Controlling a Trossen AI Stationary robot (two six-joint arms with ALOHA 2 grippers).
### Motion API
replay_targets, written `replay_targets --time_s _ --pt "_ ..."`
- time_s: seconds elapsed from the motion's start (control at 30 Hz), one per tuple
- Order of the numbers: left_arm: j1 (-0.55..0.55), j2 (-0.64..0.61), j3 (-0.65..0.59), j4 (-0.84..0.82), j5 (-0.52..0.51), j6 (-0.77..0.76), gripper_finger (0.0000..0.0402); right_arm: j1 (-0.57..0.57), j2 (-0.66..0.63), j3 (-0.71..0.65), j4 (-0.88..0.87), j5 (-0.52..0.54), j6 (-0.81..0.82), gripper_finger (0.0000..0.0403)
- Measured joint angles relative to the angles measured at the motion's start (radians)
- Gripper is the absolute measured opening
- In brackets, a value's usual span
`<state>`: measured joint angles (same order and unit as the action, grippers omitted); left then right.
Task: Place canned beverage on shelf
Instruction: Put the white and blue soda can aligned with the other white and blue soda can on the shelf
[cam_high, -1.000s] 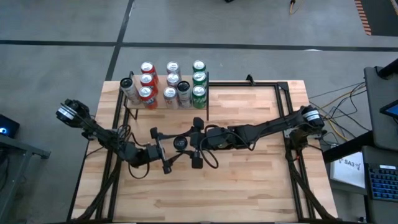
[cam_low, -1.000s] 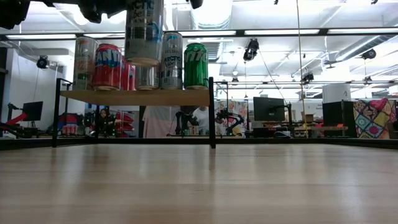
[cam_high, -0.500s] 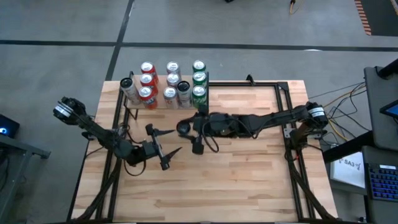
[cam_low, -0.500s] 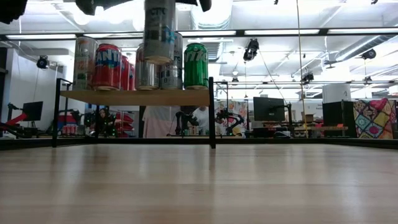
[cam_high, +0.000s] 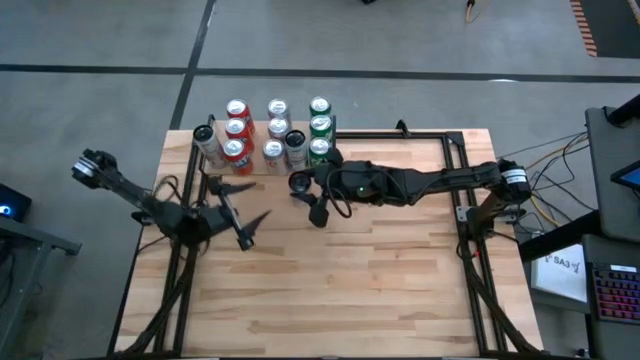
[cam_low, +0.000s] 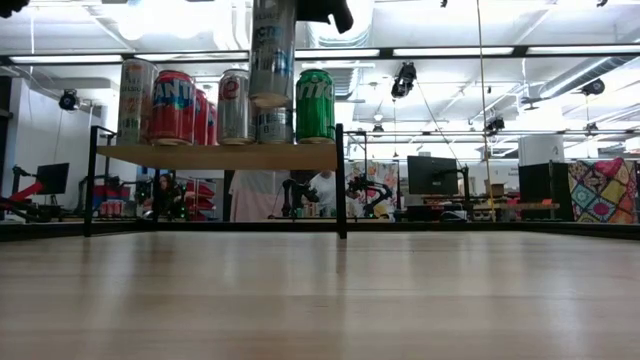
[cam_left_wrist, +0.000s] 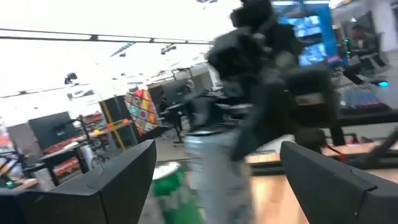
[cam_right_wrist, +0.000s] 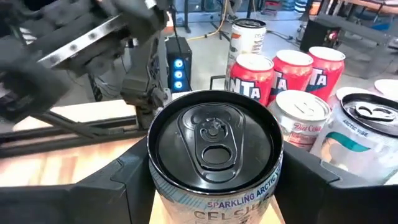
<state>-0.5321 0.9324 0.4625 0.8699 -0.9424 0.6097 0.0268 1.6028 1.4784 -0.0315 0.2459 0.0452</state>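
Observation:
My right gripper (cam_high: 305, 188) is shut on a silver beverage can with a black top (cam_right_wrist: 214, 155). It holds the can upright in the air just in front of the shelf (cam_low: 220, 156). Seen from the low view, the can (cam_low: 272, 50) hangs a little higher than the shelf board. Several cans stand on the shelf: red ones (cam_high: 236, 130), silver ones (cam_high: 276, 125) and green ones (cam_high: 319, 125). My left gripper (cam_high: 248, 205) is open, holds nothing, and hovers left of the held can, pointing toward it. My right gripper pinches the can's side wall (cam_right_wrist: 155, 186), below the top rim, between its two fingers (cam_right_wrist: 134, 180), one on each side. The fingers come in roughly level from the table's right. The can is upright and lifted clear of table and shelf.
The shelf stands on thin black posts (cam_low: 340, 180) at the table's far left. Its near right part, just behind the held can, holds a silver can and a green can side by side. Bare wooden tabletop (cam_high: 380, 270) stretches across the middle and near side. Black rails (cam_high: 465, 200) run along the table's edges.
My right gripper has carried the can, still upright, toward the far edge and the shelf, rising slightly. My left gripper has stayed open while drawing back toward the table's left edge and upward, away from the can.

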Motion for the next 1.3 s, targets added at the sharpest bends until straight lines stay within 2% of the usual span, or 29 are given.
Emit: replay_targets --time_s 0.13,0.27,0.4,0.5,0.63,0.73,1.03,1.3 --pt "0.036 -0.132 0.000 -0.097 0.001 0.010 0.0327 -0.008 0.000 0.000 0.010 -0.008 0.028 0.0236" --pt "0.074 -0.239 0.003 -0.244 0.050 -0.002 0.0327 -0.010 0.006 0.000 0.050 -0.008 0.039 0.0236" --pt "0.123 -0.305 0.047 -0.445 0.126 -0.057 0.0327 -0.022 0.028 0.005 0.078 -0.009 0.055 0.0236" --pt "0.162 -0.330 0.079 -0.559 0.110 -0.108 0.0327 -0.034 0.060 0.033 0.065 -0.009 0.070 0.0236" --pt "0.202 -0.374 0.073 -0.579 0.088 -0.136 0.0327 -0.040 0.100 0.099 0.017 -0.003 0.095 0.0236" --pt "0.216 -0.399 0.068 -0.581 0.088 -0.102 0.0327 -0.041 0.130 0.149 -0.037 -0.001 0.123 0.0236" --pt "0.223 -0.459 0.067 -0.582 0.077 0.007 0.0327 -0.043 0.198 0.273 -0.176 0.096 0.200 0.0236" --pt "0.225 -0.495 0.067 -0.590 0.069 0.060 0.0327 -0.052 0.208 0.315 -0.251 0.159 0.248 0.0236"
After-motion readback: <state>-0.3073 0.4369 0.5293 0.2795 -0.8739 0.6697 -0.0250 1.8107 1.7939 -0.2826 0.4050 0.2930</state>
